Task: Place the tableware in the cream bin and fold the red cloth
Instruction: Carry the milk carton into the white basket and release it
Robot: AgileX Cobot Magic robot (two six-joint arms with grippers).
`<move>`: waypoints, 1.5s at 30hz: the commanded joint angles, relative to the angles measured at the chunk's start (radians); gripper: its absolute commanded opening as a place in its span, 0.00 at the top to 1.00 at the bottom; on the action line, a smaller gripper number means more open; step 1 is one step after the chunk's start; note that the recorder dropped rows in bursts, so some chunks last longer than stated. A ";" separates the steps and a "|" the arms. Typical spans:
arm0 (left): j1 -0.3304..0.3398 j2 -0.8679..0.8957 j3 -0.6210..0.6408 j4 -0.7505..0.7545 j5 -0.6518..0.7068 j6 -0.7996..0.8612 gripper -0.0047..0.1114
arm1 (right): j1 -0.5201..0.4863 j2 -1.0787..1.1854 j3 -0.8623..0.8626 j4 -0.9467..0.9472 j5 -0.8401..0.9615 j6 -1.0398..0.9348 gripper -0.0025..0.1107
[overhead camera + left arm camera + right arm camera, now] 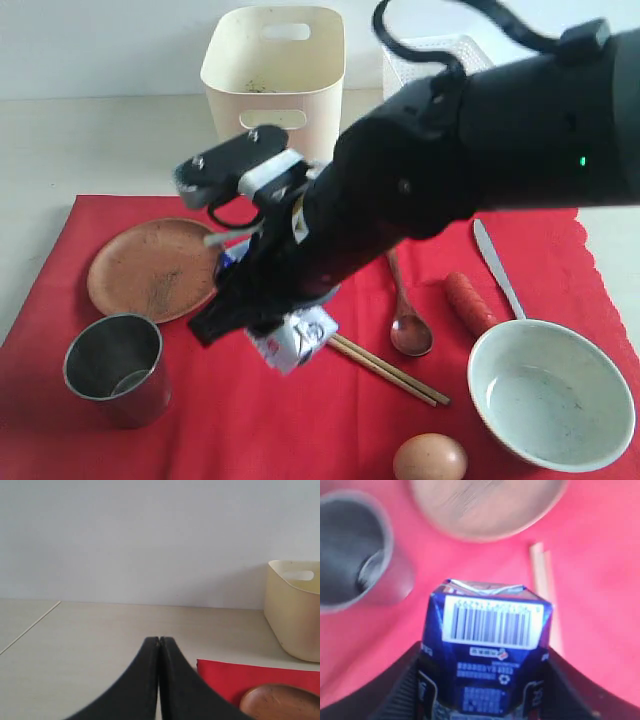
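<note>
Gripping the blue-white milk carton (297, 342), the R gripper (485, 690) was clamped on it, black fingers (410, 685) pressed to both flanks. The carton was tilted over the middle of the large bright red cloth (250, 425).

L gripper (160, 645) sat w/ its pincer together, tips touching, over the pale tabletop (75, 645) beyond the cloth's edge.

Ext. view, read from the carton:
- round brown wooden plate (150, 268) at 9 o'clock
- steel cup (115, 368) at 8
- pair of wooden chopsticks (390, 370) at 4, just beside
- dark wooden spoon (408, 320) at 3
- silver knife (497, 265) at 2
- pale green-white bowl (550, 395) at 4, near the cloth's corner

All lay on the cloth, which was spread flat, unfolded. The tall cream plastic bin (275, 75) stood off the cloth at 12 o'clock.
</note>
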 commanded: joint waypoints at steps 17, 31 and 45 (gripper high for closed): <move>0.003 -0.006 0.002 0.001 -0.002 0.003 0.94 | -0.501 0.076 -0.293 -0.137 -0.236 -0.003 0.98; 0.003 -0.006 0.002 0.001 -0.002 0.003 0.94 | -0.680 0.394 -0.554 -0.133 -0.314 0.001 0.98; 0.003 -0.006 0.002 0.001 -0.002 0.003 0.94 | -0.693 0.505 -0.636 -0.133 -0.294 0.001 0.64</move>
